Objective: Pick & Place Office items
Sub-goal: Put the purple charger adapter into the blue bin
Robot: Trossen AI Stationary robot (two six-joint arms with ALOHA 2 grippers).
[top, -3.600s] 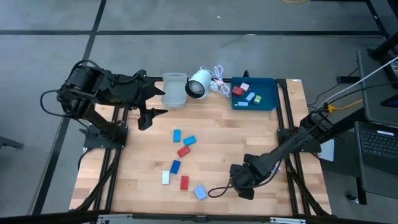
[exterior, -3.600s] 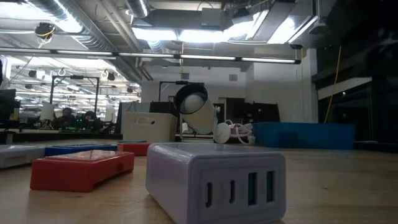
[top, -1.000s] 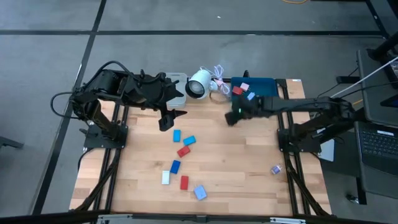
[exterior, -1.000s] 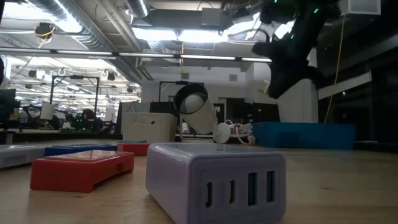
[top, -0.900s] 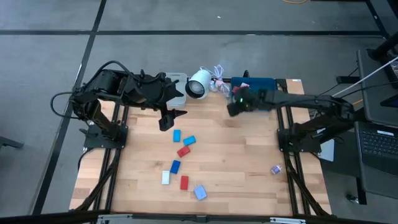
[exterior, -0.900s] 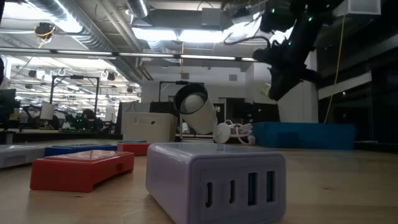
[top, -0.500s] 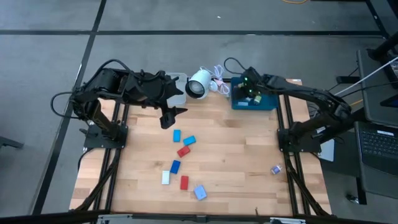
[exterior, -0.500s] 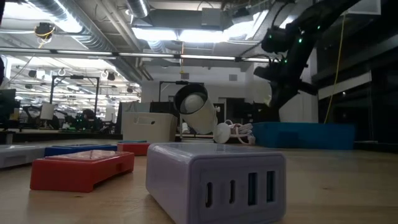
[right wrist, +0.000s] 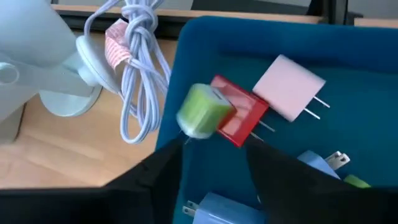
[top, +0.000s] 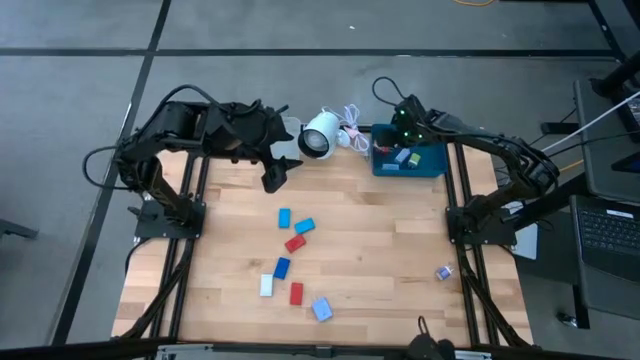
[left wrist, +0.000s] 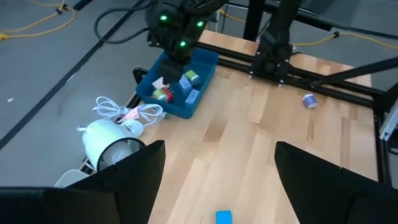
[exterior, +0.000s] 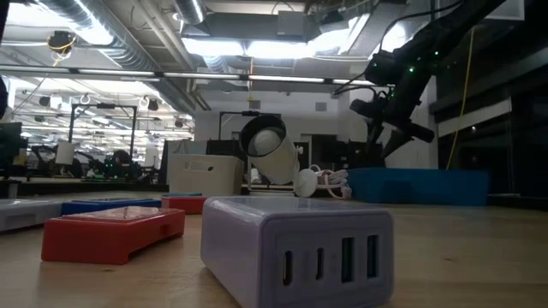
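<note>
Several small blocks lie flat on the table: blue (top: 284, 217), light-blue (top: 304, 226), red (top: 295, 243), blue (top: 282, 267), white (top: 266, 286), red (top: 296, 293) and a lavender charger (top: 321, 309) (exterior: 295, 244). A purple bit (top: 443, 272) sits by the right frame rail. My right gripper (top: 405, 132) (right wrist: 214, 155) hangs open over the blue tray (top: 432, 166). A green plug cube (right wrist: 205, 111) leans on a red charger (right wrist: 242, 118) in the tray, just past the fingertips. My left gripper (top: 272, 176) (left wrist: 217, 168) is open and empty, above the table's far-left part. My right gripper is open above the tray, pointing down. One fingertip (right wrist: 177, 152) stands right at the green plug cube's lower edge (right wrist: 189, 132); I cannot tell whether it touches. The cube rests on the red charger in the tray.
The tray also holds a pink plug (right wrist: 289, 84), a light-blue piece (right wrist: 217, 208) and a green bit (right wrist: 357, 181). A white round lamp-like object (top: 318, 135) with a coiled cord (right wrist: 134, 74) and a grey bin (top: 285, 150) stand along the far edge. The table's right half is mostly bare wood.
My right gripper has swung from above the table's near part toward the far edge, ending over the blue tray. My left gripper has drawn back a little toward the far edge. The blocks on the table have kept still.
</note>
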